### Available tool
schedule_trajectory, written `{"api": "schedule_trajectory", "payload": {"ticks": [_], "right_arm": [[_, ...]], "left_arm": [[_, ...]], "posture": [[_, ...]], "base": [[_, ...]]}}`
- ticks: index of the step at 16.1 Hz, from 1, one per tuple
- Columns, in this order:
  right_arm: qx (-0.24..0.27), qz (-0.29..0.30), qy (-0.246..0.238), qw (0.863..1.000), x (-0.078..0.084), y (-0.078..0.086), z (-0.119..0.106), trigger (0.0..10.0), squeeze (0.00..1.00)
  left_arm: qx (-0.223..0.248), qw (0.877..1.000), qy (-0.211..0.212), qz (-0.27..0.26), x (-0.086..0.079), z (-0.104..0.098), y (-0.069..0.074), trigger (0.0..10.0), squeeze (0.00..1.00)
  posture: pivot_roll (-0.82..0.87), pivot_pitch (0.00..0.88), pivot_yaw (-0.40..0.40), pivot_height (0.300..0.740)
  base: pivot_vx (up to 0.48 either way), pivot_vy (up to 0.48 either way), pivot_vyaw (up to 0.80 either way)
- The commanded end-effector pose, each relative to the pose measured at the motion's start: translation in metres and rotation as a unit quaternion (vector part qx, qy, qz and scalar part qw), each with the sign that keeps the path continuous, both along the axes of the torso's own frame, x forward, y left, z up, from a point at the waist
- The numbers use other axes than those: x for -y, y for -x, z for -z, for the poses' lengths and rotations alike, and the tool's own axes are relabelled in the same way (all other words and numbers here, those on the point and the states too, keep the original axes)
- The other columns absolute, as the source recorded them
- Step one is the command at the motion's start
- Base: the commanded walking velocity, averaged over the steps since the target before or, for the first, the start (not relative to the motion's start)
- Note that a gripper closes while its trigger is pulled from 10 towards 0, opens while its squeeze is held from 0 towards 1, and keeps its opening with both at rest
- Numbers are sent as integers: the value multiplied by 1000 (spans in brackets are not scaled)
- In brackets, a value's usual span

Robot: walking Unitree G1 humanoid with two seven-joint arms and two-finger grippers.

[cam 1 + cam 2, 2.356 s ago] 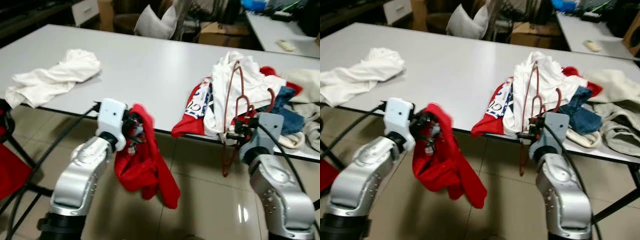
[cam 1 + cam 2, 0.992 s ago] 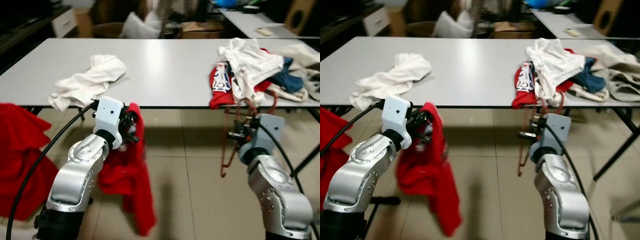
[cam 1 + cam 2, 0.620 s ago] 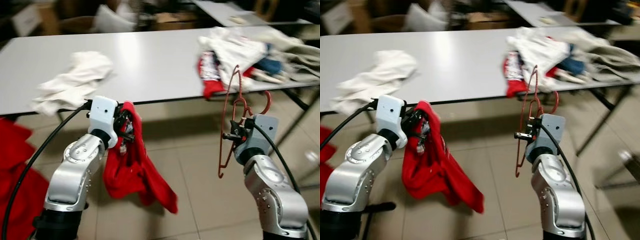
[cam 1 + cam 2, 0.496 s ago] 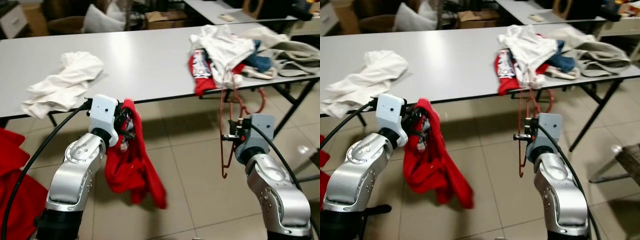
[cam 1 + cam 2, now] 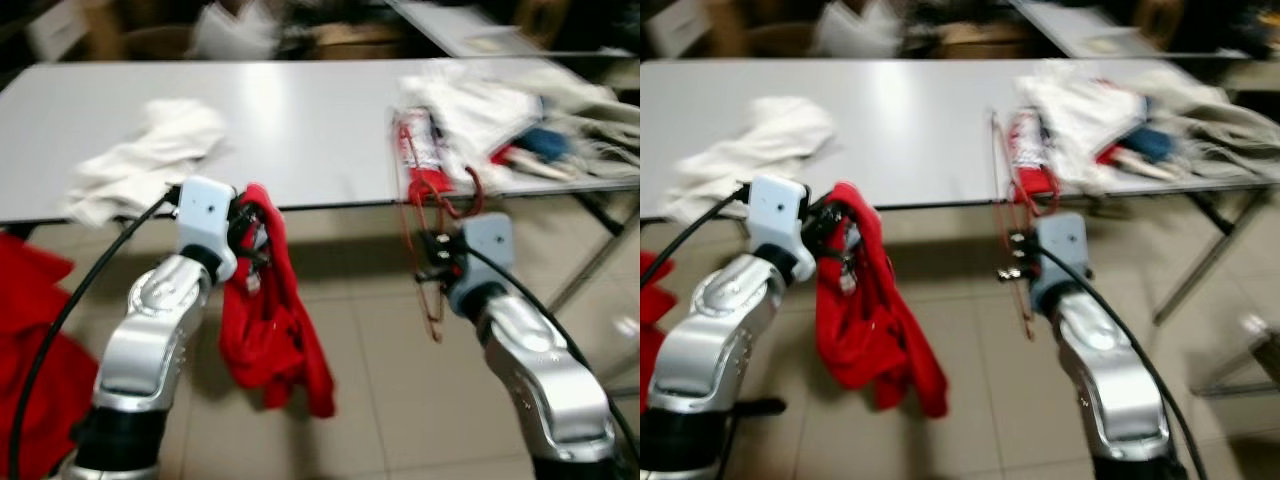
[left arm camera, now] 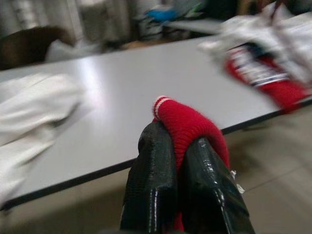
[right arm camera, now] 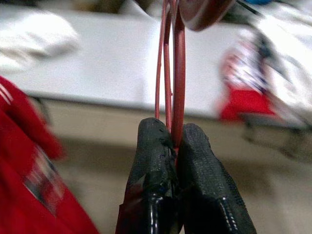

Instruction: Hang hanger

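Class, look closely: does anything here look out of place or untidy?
Yes. A heap of mixed clothes spills over the grey table's front edge, and a crumpled white garment lies loose near the other end.

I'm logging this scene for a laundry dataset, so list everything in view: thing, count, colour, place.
Grey rectangular table: one, across the middle of the scene.
Crumpled white cloth: one, on the table's left part.
Mixed clothes pile: one, white, red and blue, on the table's right part, red piece over the edge.
Red knit garment: one, hanging from the left hand.
Thin dark red wire hanger: one, gripped by the right hand.
Red fabric: one, low at far left.
Tiled floor: beige, below.
Left hand: black fingers shut on the garment.
Right hand: black fingers shut on the hanger.
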State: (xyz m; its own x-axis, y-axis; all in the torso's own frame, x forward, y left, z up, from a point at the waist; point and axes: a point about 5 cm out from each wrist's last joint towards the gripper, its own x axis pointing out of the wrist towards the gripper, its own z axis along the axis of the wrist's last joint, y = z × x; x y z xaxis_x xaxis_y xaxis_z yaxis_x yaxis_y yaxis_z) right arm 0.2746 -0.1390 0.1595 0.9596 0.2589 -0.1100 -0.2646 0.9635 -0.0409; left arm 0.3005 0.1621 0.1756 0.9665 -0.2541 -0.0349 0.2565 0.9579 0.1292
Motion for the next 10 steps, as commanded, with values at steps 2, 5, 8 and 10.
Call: {"api": "schedule_trajectory", "payload": {"ticks": [2,5,8,10], "right_arm": [[22,-1,37,999,3,-1,-3,10000,0],[21,-39,36,998,0,0,-2,10000,0],[31,-65,58,996,-7,3,-1,10000,0],[37,-68,48,996,-7,3,-3,10000,0]], "left_arm": [[25,1000,-4,-10,-4,-11,-3,10000,0],[27,999,-6,-22,-11,-12,-6,10000,0],[27,999,-8,-29,-16,-13,-6,10000,0],[27,999,-10,-27,-17,-13,-5,10000,0]], "posture": [[-92,0,12,740],[-92,0,7,740],[-90,0,3,740],[-89,0,4,740]], "base": [[336,0,0],[335,0,0],[336,0,533],[334,0,0]]}}
